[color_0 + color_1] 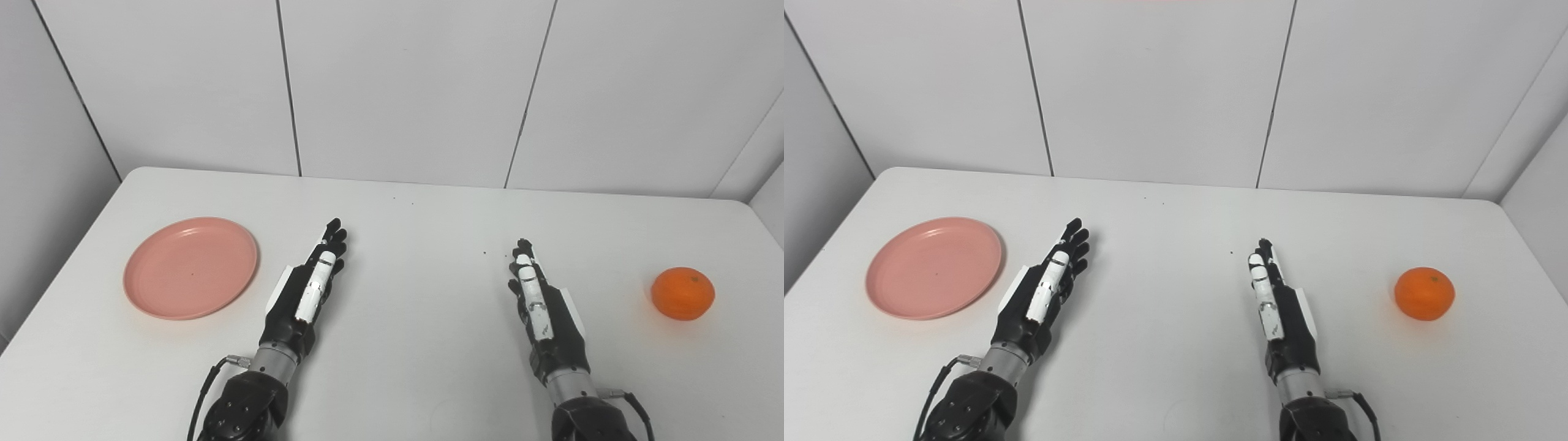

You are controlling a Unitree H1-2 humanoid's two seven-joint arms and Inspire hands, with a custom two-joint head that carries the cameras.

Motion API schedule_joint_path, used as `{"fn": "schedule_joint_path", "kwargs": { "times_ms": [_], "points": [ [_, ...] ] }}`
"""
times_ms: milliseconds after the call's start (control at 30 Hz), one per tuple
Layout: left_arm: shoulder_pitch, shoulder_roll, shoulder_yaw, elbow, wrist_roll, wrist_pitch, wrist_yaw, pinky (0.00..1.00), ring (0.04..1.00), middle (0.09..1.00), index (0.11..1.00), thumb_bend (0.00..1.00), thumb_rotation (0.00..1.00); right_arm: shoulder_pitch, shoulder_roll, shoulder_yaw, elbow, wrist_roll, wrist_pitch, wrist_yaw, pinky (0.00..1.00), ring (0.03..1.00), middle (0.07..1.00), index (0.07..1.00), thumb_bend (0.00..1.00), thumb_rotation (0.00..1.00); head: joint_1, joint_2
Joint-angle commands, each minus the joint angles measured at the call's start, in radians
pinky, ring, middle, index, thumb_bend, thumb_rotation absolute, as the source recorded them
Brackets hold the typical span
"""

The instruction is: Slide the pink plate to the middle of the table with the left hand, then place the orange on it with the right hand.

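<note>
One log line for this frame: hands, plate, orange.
left hand: open, idle | right hand: open, idle | round pink plate: table left, untouched | orange: table right

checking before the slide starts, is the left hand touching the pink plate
Apart. The left eye view shows bare table between the left hand and the pink plate.

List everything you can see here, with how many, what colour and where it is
plate: one, pink, empty, on the left side of the table
orange: one, orange, on the right side of the table, apart from everything else
table: one, white, filling the lower part of the view, with a few tiny dark specks near its middle
wall panels: several, light grey, behind the table
left hand: one, black and white, open with fingers stretched forward, just right of the plate, not touching it
right hand: one, black and white, open with fingers stretched forward, some way left of the orange
</note>
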Motion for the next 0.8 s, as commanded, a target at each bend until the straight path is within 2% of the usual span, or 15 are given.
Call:
{"fn": "schedule_joint_path", "kwargs": {
  "times_ms": [0,767],
  "points": [
    [-0.016,-0.002,-0.001,-0.023,0.003,-0.015,-0.005,1.00,1.000,1.000,1.000,0.40,1.00,-0.021,0.005,0.004,-0.021,-0.007,-0.023,0.000,1.00,1.000,1.000,1.000,0.26,1.00,0.000,-0.001],
    [-0.017,-0.002,-0.001,-0.023,0.004,-0.011,-0.007,1.00,1.000,1.000,1.000,0.41,1.00,-0.021,0.008,0.002,-0.022,-0.001,-0.021,0.001,1.00,1.000,1.000,1.000,0.26,1.00,0.002,-0.002]
  ]
}}
